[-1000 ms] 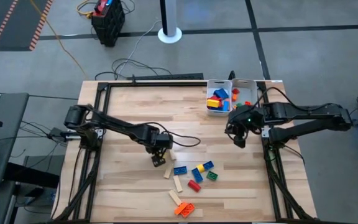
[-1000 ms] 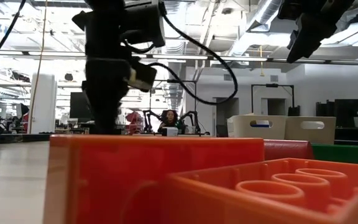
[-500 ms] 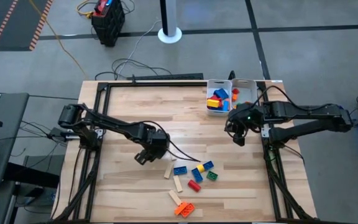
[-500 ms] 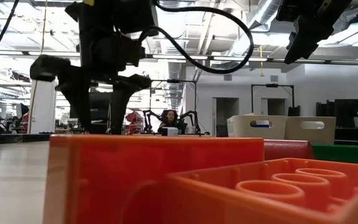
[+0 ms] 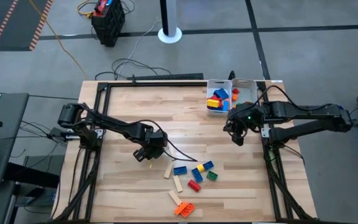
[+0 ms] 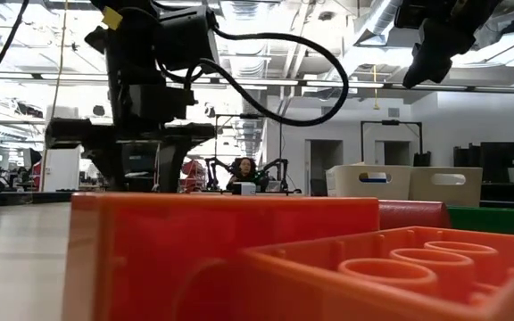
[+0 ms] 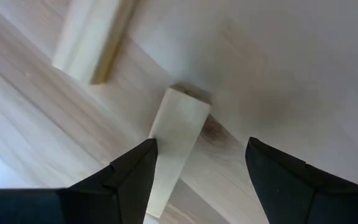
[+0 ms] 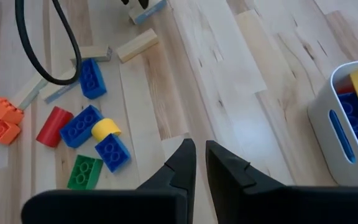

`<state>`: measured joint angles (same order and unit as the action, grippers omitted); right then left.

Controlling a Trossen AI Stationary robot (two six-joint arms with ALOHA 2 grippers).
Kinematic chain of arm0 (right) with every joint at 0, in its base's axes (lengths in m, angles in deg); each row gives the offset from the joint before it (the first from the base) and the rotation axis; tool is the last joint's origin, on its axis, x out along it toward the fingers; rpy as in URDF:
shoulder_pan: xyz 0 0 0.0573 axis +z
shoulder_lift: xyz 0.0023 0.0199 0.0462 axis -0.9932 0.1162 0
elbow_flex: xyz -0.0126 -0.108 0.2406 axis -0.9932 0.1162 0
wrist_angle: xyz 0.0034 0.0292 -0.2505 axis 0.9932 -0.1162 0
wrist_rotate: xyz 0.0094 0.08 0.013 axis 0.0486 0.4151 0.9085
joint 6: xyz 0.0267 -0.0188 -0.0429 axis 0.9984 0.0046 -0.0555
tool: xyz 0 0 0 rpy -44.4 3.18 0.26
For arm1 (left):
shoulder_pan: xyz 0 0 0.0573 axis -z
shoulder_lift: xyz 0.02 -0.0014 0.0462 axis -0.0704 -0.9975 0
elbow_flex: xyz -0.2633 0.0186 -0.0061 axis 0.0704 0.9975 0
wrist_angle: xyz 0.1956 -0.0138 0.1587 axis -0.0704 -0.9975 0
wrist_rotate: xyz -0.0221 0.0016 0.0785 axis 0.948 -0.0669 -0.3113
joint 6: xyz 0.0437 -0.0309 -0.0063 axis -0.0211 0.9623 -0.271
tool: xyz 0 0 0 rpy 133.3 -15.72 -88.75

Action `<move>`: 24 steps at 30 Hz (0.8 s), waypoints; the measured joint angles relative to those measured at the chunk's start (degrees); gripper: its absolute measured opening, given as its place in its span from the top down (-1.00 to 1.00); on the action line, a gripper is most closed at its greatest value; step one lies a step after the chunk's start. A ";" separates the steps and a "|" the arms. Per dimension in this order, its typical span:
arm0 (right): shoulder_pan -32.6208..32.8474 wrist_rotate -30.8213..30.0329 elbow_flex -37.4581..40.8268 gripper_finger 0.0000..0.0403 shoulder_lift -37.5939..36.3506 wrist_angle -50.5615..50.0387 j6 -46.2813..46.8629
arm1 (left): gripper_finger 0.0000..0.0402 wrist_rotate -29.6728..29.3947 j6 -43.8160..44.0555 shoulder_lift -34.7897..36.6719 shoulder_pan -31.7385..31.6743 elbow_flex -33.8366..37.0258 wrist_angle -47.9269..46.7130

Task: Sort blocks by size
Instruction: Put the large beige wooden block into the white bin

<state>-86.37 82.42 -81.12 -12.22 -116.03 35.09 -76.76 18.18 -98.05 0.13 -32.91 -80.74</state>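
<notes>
Loose blocks lie at the table's middle near edge: blue (image 5: 179, 170), yellow (image 5: 197, 173), green (image 5: 212, 176), red (image 5: 194, 185) and orange (image 5: 184, 209) bricks, and pale wooden bars (image 5: 178, 183). My left gripper (image 5: 145, 155) is open, low over the table to their left. A pale wooden bar (image 7: 176, 134) lies between its fingers, close to one finger (image 7: 135, 177). My right gripper (image 5: 238, 138) is shut and empty, raised above the table's right side. It also shows in the right wrist view (image 8: 201, 165). My left gripper stands astride the pale bar's near end (image 7: 166, 180) with its fingers along the bar. One finger is right beside the bar; I cannot tell whether it touches. The bar lies on the table.
Two white trays stand at the far right: one (image 5: 219, 107) holds several coloured bricks, the other (image 5: 246, 84) is beside it. A second wooden bar (image 7: 92, 37) lies just beyond my left gripper. A black cable (image 8: 42, 50) trails over the table. Bare wood lies at the left and far side.
My left gripper has hardly moved but has turned about. The pale bar now partly shows under the gripper. My right arm has kept still.
</notes>
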 joint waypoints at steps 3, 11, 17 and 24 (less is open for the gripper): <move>0.00 -0.01 0.00 0.67 0.15 0.23 0.87 | -0.19 -0.04 0.27 -0.08 0.00 -0.52 0.24; 0.00 -0.02 0.00 0.67 0.15 0.96 1.49 | -0.10 -1.15 -3.13 -0.11 -0.99 -0.98 3.94; -0.07 -0.02 0.00 0.67 0.15 1.15 1.93 | -0.07 3.25 -3.87 -1.32 -3.75 -1.05 4.33; -0.11 -0.06 0.00 0.67 0.15 2.56 3.44 | -0.06 4.77 -6.82 -3.63 -5.11 -1.18 3.76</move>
<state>-86.48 82.36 -81.12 -12.06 -113.47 38.53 -71.99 11.36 -101.68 -4.99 -34.09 -76.99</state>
